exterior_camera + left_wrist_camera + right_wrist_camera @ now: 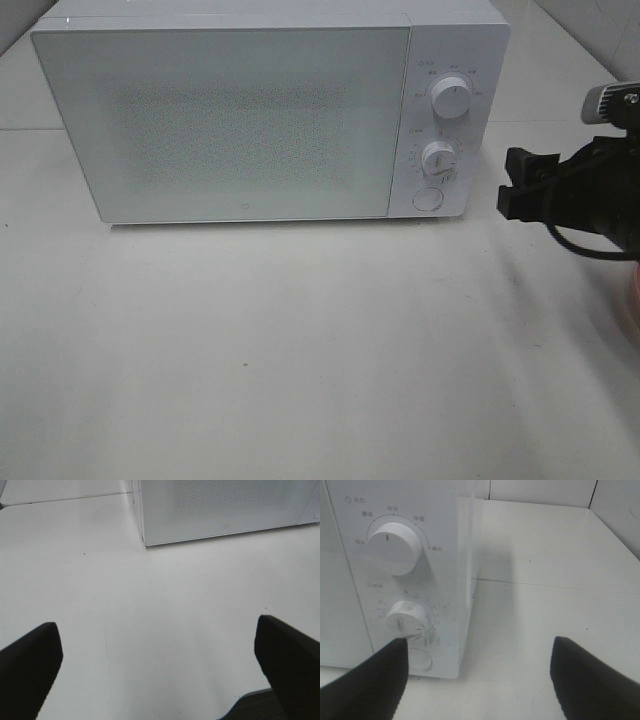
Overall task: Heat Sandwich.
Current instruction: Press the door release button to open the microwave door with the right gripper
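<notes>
Sandwich not visible in any view; cannot tell whether it is inside the microwave (250, 120) or off camera. The door (220, 125) is shut and frosted, so nothing shows through it. A pink blur sits at the right border of the exterior view, too cropped to name.

Right gripper (477, 680): jaws spread wide, nothing between them. It hovers off the table (300, 350) just beside the microwave's control panel, near the lower knob (406, 617) and the round button (428, 198), touching neither. The upper knob (394, 547) has its mark pointing about straight up.

Left gripper (157, 670): jaws fully apart, empty, over bare table in front of the microwave's left front corner and well apart from it. It does not show in the exterior view.

Step, as a guess: the right arm is working the control panel. That means either pushing the round button to open the door, or turning a knob to start heating if the food is already in. The frames don't settle which.

Next move needs a short advance toward the panel. For the button, one fingertip centred on it, pushing straight in. For a knob, jaws straddling it, closing, then twisting. The left arm looks idle and could catch the door if it swings open.
</notes>
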Robot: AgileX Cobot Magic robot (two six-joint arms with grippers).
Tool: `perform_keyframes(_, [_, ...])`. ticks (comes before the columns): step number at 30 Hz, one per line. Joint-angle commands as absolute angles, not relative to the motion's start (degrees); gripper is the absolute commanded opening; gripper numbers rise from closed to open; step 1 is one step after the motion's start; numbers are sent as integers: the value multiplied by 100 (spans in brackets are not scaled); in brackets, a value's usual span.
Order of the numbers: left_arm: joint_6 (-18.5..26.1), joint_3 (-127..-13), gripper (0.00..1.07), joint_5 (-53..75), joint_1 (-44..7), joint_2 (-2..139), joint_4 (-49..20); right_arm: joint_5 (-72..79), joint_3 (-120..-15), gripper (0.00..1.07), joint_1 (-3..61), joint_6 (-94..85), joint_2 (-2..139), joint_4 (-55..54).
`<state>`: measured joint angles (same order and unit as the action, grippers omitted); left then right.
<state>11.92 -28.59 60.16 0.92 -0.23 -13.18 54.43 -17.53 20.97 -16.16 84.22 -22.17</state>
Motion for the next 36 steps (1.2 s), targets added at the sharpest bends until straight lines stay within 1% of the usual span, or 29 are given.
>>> perform_keyframes(1, [1163, -2830, 100, 5976, 92, -183, -1341, 5667, -1736, 75, 2361, -1707, 8537, -2395])
perform_keyframes(3, [1163, -2830, 100, 5976, 92, -183, -1341, 5764, -1736, 75, 2647, -1707, 8709, -2567])
perform_keyframes(5, [1163, -2830, 100, 5976, 92, -183, -1341, 5804, -1736, 75, 2710, -1707, 8778, -2647])
perform_keyframes(10, [1163, -2830, 100, 5976, 92, -183, -1341, 6228, -1736, 75, 3197, -1707, 9196, -3289])
perform_keyframes(20, [1163, -2830, 100, 5976, 92, -183, -1341, 6635, -1742, 75, 3822, -1707, 9597, -3856])
perform_keyframes(24, [1163, -2830, 100, 5976, 92, -183, -1341, 6635, -1742, 75, 3965, -1707, 9597, -4045])
perform_keyframes(29, [1163, -2830, 100, 5976, 92, -183, -1341, 6635, -1742, 75, 3971, -1501, 9597, -4057])
perform_keyframes(33, [1163, -2830, 100, 5976, 92, -183, -1341, 6623, -1742, 75, 3971, -911, 9597, -4057])
perform_keyframes(36, [1163, -2830, 100, 5976, 92, -183, -1341, 6612, -1742, 75, 3971, 178, 9597, -4057])
